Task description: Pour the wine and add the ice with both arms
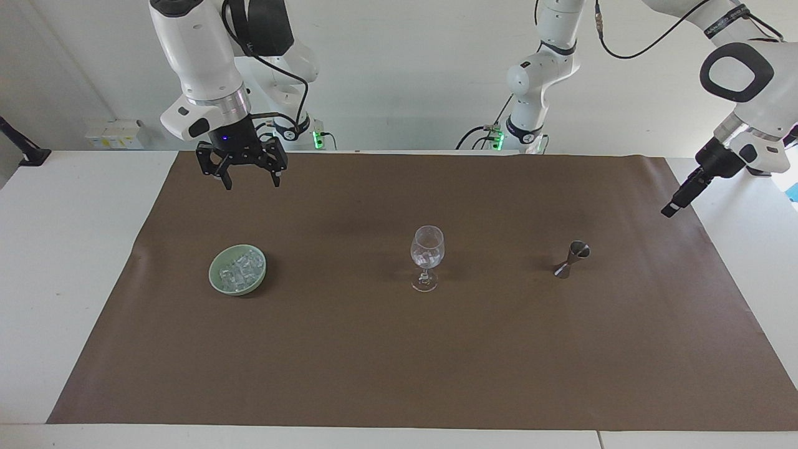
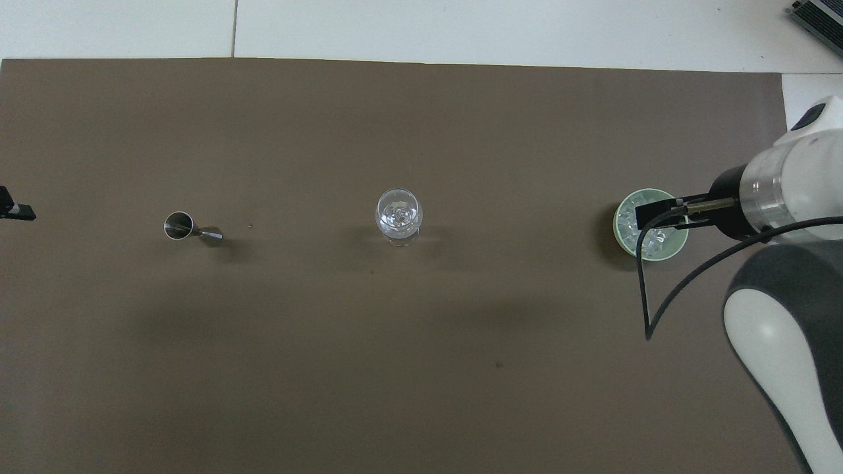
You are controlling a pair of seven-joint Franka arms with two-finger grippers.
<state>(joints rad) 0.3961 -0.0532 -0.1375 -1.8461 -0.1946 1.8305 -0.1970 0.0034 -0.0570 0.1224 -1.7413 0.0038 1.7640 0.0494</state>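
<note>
- Facing view shows a wine glass standing upright at the middle of a brown mat; a few pieces of ice sit in its bowl.
- Toward the right arm's end of the table from the wine glass, well apart from it, lies a pale green bowl heaped with clear ice cubes.
- Toward the left arm's end from the wine glass, also well apart, stands a small metal jigger.
- The right gripper hangs in the air over the mat, above and clear of the green bowl, its fingers spread apart and holding nothing.
- The left gripper is raised over the mat's edge at the left arm's end, well clear of the jigger; it is seen edge-on, its fingers stand apart, and it carries nothing.
- Seen from overhead, the wine glass, jigger and bowl lie in one row across the mat.
</note>
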